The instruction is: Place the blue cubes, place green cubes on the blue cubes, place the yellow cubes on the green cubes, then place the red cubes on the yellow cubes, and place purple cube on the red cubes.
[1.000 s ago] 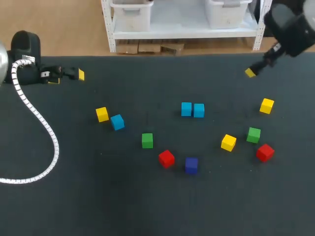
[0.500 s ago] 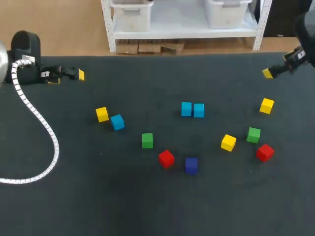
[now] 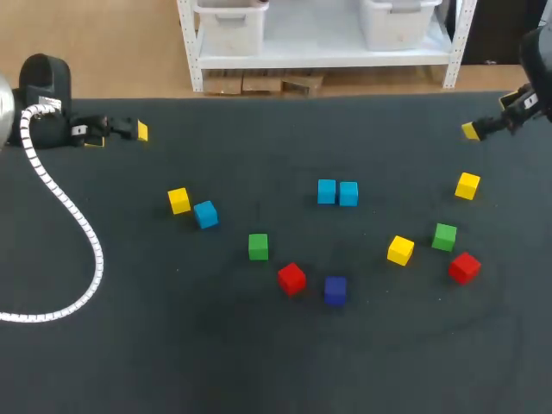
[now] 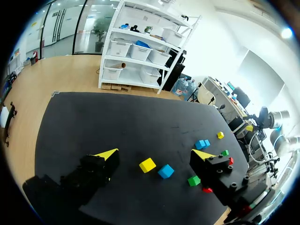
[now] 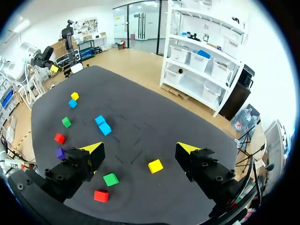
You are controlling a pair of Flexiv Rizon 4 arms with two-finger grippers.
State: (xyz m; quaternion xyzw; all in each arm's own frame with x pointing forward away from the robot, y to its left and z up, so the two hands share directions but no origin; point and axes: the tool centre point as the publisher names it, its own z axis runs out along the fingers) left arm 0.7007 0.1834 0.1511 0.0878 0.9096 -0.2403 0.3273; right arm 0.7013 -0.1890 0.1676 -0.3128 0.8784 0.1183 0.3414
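Dark surface [image 3: 129, 345]: two blue cubes [image 3: 337, 192] touching mid-surface, third blue cube [image 3: 205, 214] loose toward the left edge. Nothing stacked: green cubes [image 3: 258, 247], yellow cubes [image 3: 400, 250], red cubes [image 3: 291, 278], purple cube [image 3: 335, 290] scattered. Spread, empty, by far corners: left hand [image 4: 155, 154], right hand [image 5: 136, 147]. All stacking remains.

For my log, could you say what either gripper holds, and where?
Nothing: the left gripper and the right gripper are both open and empty.
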